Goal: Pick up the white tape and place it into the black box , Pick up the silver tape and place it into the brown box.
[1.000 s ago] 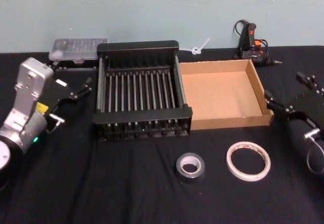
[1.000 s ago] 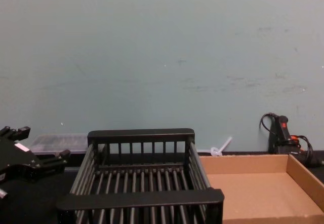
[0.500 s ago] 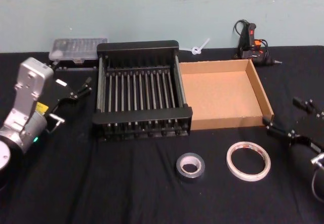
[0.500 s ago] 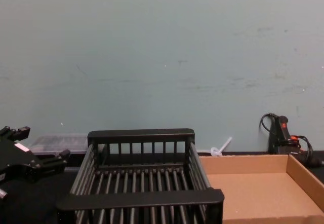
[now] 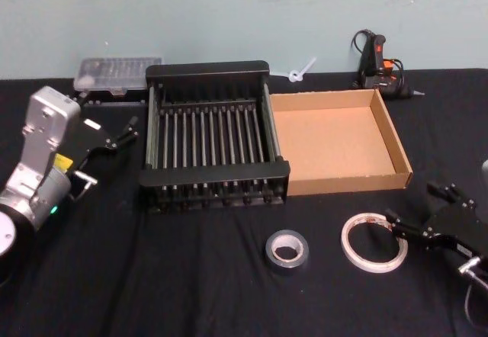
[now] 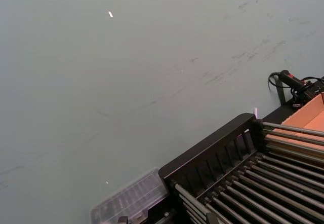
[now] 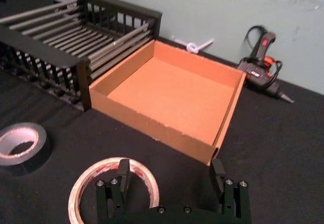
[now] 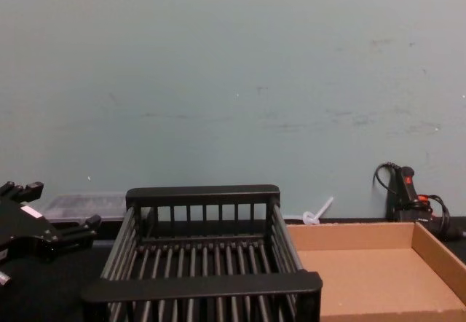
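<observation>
We see pale green wall (image 5: 229, 9) behind black-clothed desk (image 5: 152, 291). Black box (image 5: 210, 135) at middle, brown box (image 5: 335, 140) touching its right side, both empty. White tape (image 5: 373, 242) and silver tape (image 5: 287, 249) flat on desk, near edge. Right hand (image 5: 415, 219) spread, just beside white tape. Left hand (image 5: 114, 135) parked left of black box, fingers hard to read.

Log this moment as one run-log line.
right gripper: open, beside white tape on table | left gripper: open, parked left of black box | silver tape: on table | brown box: empty
</observation>
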You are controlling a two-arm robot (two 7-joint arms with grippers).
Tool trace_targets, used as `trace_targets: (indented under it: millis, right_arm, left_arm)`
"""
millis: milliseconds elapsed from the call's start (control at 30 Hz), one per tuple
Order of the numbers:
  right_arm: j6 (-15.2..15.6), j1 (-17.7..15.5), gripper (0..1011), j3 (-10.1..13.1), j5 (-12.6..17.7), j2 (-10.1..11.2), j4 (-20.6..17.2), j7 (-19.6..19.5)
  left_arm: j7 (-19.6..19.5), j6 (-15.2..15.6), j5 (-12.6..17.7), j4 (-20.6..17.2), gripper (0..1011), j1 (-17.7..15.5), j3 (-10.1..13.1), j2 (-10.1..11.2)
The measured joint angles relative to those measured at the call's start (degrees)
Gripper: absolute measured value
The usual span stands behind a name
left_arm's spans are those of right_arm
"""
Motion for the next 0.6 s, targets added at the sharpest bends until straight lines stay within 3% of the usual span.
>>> trace_targets:
  millis: [600]
  right_arm:
    - [4.3,3.7,1002,-1.5,-2.1,-4.0,5.8,3.1]
  left_arm:
    - [0.0,0.0,0.0,0.0,1001,0.0,0.0,0.0]
